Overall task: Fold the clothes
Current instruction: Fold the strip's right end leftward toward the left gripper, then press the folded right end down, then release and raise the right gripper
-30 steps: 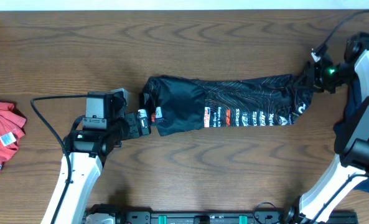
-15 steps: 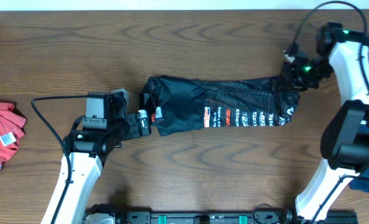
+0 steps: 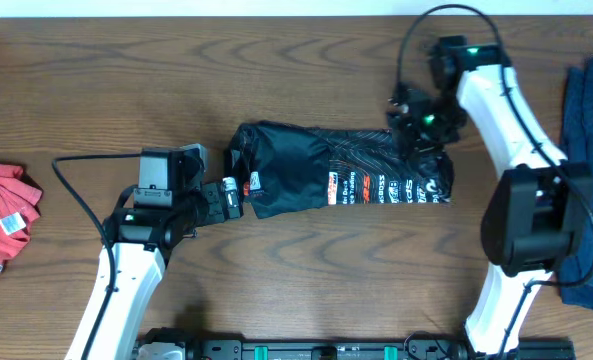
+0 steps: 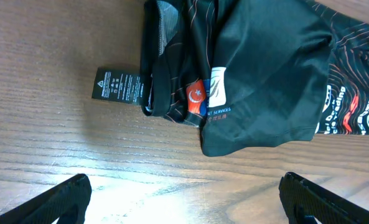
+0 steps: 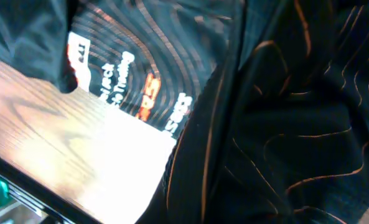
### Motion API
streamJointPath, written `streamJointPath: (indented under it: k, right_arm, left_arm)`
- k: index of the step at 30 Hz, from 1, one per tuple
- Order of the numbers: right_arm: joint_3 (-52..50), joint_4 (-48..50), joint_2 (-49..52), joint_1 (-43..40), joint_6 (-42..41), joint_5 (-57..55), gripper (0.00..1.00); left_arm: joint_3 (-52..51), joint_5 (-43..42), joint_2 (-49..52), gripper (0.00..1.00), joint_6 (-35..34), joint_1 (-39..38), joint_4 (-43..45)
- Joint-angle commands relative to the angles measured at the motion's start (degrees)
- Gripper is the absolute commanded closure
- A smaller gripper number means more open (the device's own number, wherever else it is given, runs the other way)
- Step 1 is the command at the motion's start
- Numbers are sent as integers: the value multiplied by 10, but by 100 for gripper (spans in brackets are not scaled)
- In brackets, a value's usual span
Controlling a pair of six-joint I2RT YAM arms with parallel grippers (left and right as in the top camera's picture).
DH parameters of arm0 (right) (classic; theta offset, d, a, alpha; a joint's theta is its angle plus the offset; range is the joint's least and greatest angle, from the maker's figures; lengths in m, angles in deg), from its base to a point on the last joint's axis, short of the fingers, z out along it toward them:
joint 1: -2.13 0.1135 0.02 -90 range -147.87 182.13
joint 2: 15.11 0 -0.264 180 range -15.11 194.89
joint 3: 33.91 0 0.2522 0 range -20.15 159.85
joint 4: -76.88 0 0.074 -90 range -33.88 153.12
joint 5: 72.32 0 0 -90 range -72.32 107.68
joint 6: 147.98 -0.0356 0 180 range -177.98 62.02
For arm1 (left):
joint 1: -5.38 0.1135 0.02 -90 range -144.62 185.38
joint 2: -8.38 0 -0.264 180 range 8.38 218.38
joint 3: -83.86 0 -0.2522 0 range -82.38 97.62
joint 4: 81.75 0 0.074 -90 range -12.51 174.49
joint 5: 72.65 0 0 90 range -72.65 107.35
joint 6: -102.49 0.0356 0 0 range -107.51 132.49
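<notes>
The black jersey (image 3: 306, 175) with thin orange lines and white/red logos lies as a long band across the table's middle. My right gripper (image 3: 421, 125) is shut on its right end and holds that end lifted and doubled back over the band. In the right wrist view the jersey (image 5: 284, 124) fills most of the frame and hides the fingers. My left gripper (image 3: 233, 196) is open and empty, just off the jersey's left end. In the left wrist view its fingertips (image 4: 66, 196) stand wide apart, well above bare wood, below the jersey (image 4: 259, 81) and its black label (image 4: 117, 85).
A red garment (image 3: 1, 220) lies crumpled at the table's left edge. A navy garment (image 3: 588, 150) lies at the right edge, beside the right arm. A black rail (image 3: 326, 350) runs along the front edge.
My right gripper has moved left from the far right, carrying the jersey's right end with it, so the band is shorter. The navy garment is now uncovered. The left arm has not moved.
</notes>
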Motion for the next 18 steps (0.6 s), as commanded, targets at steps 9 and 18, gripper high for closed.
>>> streamJointPath:
  k: [9,18]
  right_arm:
    - [9,14,-12,82,-76,-22,74]
    - [9,85,-12,120,-97,30,70]
  left_arm:
    - [-1,-9,51,2,5,0,-1]
    - [-1,-9,61,2,3,0,18]
